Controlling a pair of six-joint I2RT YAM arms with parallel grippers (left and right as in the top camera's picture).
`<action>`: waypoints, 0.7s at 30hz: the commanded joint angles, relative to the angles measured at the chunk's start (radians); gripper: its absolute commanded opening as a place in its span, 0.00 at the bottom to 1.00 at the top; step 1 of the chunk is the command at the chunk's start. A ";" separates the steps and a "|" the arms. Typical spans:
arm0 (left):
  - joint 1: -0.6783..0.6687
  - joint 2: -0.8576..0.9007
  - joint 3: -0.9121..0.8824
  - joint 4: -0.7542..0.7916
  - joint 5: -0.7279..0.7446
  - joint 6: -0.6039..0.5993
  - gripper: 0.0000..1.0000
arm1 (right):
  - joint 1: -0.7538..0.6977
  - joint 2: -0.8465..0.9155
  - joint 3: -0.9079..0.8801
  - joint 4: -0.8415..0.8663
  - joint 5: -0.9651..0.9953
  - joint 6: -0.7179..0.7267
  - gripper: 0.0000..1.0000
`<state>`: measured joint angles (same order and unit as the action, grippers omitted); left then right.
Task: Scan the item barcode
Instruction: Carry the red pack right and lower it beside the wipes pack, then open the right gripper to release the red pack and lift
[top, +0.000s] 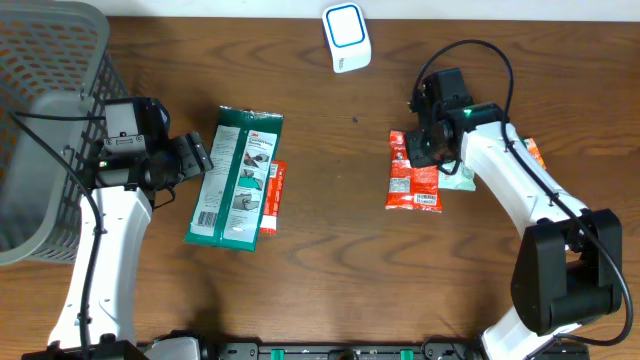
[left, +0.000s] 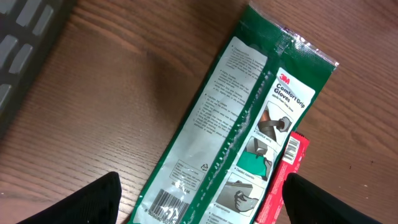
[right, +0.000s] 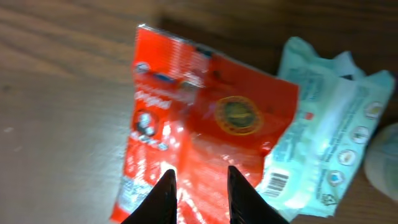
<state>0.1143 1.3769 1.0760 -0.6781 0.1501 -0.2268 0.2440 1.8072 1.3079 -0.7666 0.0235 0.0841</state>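
The left claw (left: 201, 194) is released, fingers wide, directly above the green packet (left: 242, 124). The right claw (right: 200, 190) has a narrow gap, tips directly over the red packet (right: 205, 112). It does not grasp the packet. The scanner (top: 346, 37) sits well apart from both claws.

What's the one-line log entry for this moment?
left tool open, aimed at green glove pack | right tool slightly open over red packet | nothing held
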 joint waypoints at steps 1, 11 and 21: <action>0.002 0.002 0.005 -0.002 -0.009 0.021 0.84 | -0.001 0.018 -0.048 0.035 0.051 0.037 0.22; 0.002 0.002 0.005 -0.002 -0.009 0.021 0.84 | -0.001 0.027 -0.179 0.204 0.047 0.042 0.12; 0.002 0.002 0.005 -0.002 -0.009 0.021 0.84 | 0.022 -0.018 -0.023 0.080 -0.144 0.042 0.36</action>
<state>0.1143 1.3769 1.0756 -0.6781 0.1501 -0.2268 0.2470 1.8263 1.2201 -0.6643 0.0071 0.1223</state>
